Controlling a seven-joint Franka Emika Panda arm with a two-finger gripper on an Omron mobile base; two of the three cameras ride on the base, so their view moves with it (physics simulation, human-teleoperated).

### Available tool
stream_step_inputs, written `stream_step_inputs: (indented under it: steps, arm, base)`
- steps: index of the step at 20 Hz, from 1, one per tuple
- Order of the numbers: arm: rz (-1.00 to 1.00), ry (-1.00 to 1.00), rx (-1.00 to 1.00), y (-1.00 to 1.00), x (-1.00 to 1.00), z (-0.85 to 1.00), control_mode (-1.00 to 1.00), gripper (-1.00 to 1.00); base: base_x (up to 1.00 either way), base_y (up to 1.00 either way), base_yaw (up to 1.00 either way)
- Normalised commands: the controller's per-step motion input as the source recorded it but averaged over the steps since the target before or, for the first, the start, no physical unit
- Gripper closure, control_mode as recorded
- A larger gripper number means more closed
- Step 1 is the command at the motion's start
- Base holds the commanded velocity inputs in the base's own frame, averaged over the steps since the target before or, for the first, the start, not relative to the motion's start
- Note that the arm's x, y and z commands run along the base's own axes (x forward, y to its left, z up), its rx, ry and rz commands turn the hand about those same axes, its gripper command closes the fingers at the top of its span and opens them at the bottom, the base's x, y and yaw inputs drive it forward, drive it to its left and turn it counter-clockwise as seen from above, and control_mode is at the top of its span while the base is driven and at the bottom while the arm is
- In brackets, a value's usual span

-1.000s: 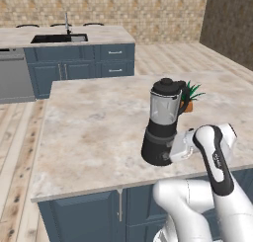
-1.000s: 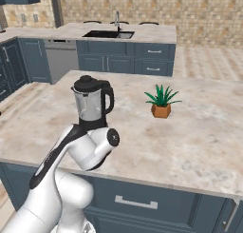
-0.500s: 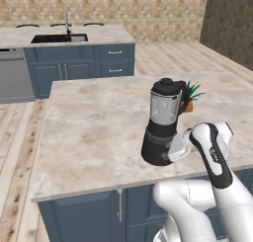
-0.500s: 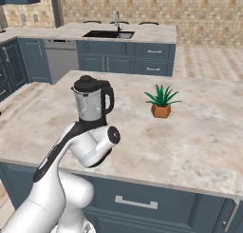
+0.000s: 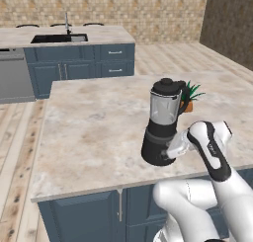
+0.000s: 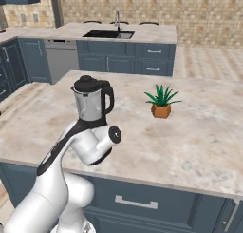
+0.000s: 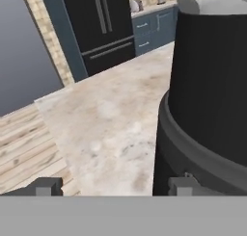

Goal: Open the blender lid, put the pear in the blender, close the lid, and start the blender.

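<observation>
Blender (image 5: pixel 161 125) stands on counter (image 5: pixel 94 137) near front edge, right of middle; lid (image 5: pixel 167 86) on jar. Gripper (image 7: pixel 113 187) low beside blender base, fingers apart, holding nothing; one fingertip (image 7: pixel 181 186) right at base, contact unclear. Wide bare counter toward left edge. Right base view: potted plant (image 6: pixel 161 101) well apart from blender (image 6: pixel 92 103). Hand view: fridge (image 7: pixel 103 25) beyond counter's far edge.
</observation>
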Motion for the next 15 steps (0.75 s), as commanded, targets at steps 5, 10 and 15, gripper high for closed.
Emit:
stream_step_inputs:
  steps: [5,10,15]
  arm:
    - [-0.05,-0.07,0.00,0.22,0.17,-0.38,-1.00,-1.00]
    - [-0.04,-0.13,0.00,0.22,0.17,-0.34,-1.00,-1.00]
    - [-0.02,-0.15,0.01,0.29,0.15,-0.40,-1.00,-1.00]
  base:
    - [0.00,0.00,0.00]
    - [0.00,0.00,0.00]
    - [0.00,0.00,0.00]
